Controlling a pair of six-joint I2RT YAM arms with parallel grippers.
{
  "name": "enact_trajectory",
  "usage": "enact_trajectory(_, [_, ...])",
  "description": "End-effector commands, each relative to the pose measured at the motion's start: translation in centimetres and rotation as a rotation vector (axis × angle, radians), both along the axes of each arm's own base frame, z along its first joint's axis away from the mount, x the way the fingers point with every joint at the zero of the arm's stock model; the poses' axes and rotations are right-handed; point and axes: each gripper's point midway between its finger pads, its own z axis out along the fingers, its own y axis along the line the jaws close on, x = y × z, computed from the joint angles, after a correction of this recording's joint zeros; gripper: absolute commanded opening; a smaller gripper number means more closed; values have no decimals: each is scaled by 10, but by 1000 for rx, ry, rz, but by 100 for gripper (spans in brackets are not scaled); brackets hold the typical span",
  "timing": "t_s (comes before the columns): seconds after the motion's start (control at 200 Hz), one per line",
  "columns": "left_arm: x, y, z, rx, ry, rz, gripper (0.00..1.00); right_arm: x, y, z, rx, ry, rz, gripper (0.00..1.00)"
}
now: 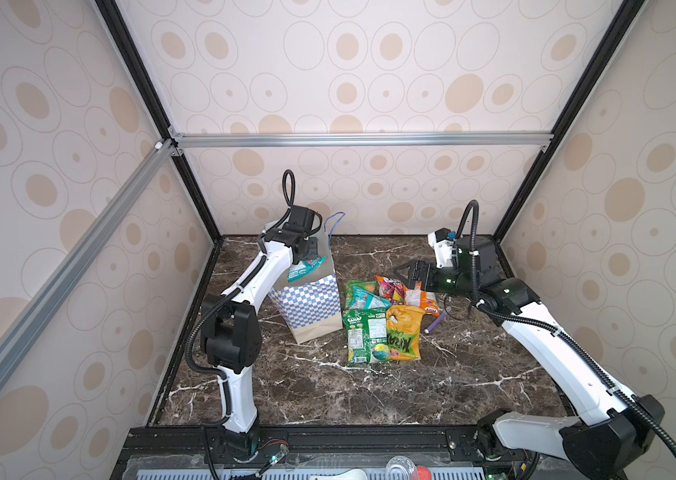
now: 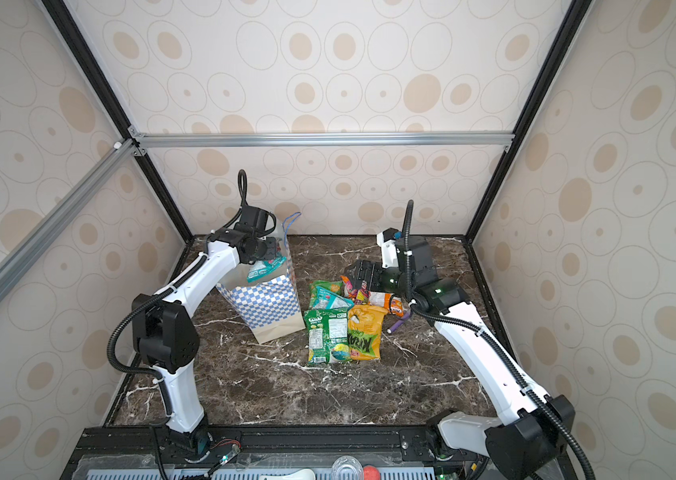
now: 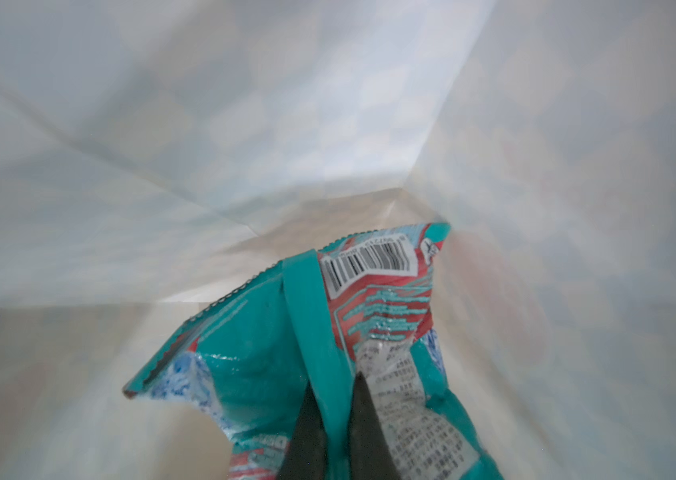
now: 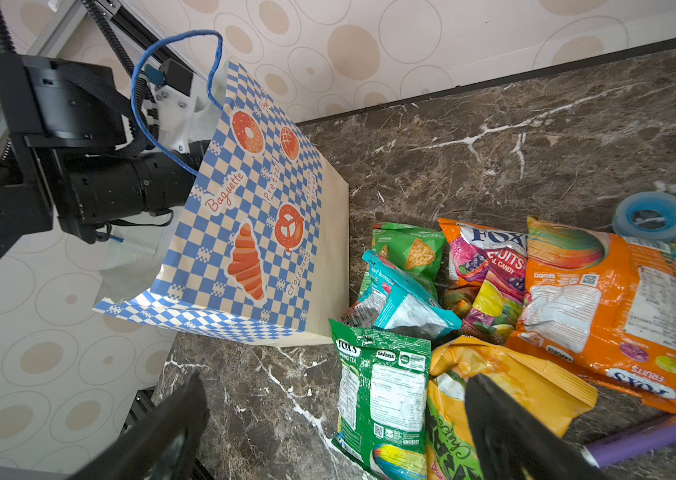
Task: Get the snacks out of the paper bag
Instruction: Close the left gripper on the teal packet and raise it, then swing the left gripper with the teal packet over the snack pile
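The paper bag [image 1: 311,305] [image 2: 263,303] [image 4: 244,216] stands upright at the back left, its blue-and-white checkered side showing in both top views. My left gripper [image 1: 307,254] [image 3: 334,380] is at the bag's mouth, shut on a teal snack packet [image 1: 305,268] [image 2: 264,269] [image 3: 265,353] that hangs inside the opening. Several snacks lie on the table right of the bag: a green packet [image 1: 367,336] [image 4: 382,395], a yellow one [image 1: 404,332] [image 4: 506,374], an orange one [image 1: 425,301] [image 4: 602,299], a pink one [image 4: 490,270] and a teal one [image 4: 402,299]. My right gripper [image 1: 404,270] [image 4: 338,390] hovers open over that pile, empty.
A purple pen [image 1: 436,324] [image 4: 652,436] lies right of the pile, under the right arm. A blue tape roll [image 4: 652,216] sits behind the orange packet. Patterned walls close the dark marble table [image 1: 369,395] on three sides.
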Motion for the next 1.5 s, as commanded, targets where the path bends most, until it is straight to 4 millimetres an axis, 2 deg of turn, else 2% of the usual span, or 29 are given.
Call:
enact_trajectory(0.0, [-2, 9, 56, 1, -95, 5, 0, 1, 6, 13, 18, -28, 14, 100])
enact_trajectory(0.165, [-4, 8, 83, -24, -151, 6, 0, 1, 5, 12, 14, -28, 13, 100])
enact_trajectory(0.405, [-7, 8, 96, -43, -178, 3, 0, 0, 4, 11, 12, -28, 7, 100])
enact_trajectory(0.56, [-8, 4, 118, -66, -250, -29, 0, 0, 3, 12, 13, -30, 5, 100])
enact_trajectory(0.795, [-16, -19, 188, -171, -466, -173, 0, 1, 4, 11, 16, -27, 7, 100])
enact_trajectory(1.04, [-29, -25, 238, -244, -594, -213, 0, 1, 5, 14, 23, -28, 7, 100])
enact_trajectory(1.235, [-54, -44, 289, -385, -703, -327, 0, 1, 5, 18, 24, -38, 4, 100])
enact_trajectory(1.38, [-88, -72, 328, -571, -792, -496, 0, 2, 4, 16, 19, -36, 0, 100])
enact_trajectory(1.495, [-112, -95, 345, -634, -834, -560, 0, 2, 0, 14, 8, -35, -26, 100])
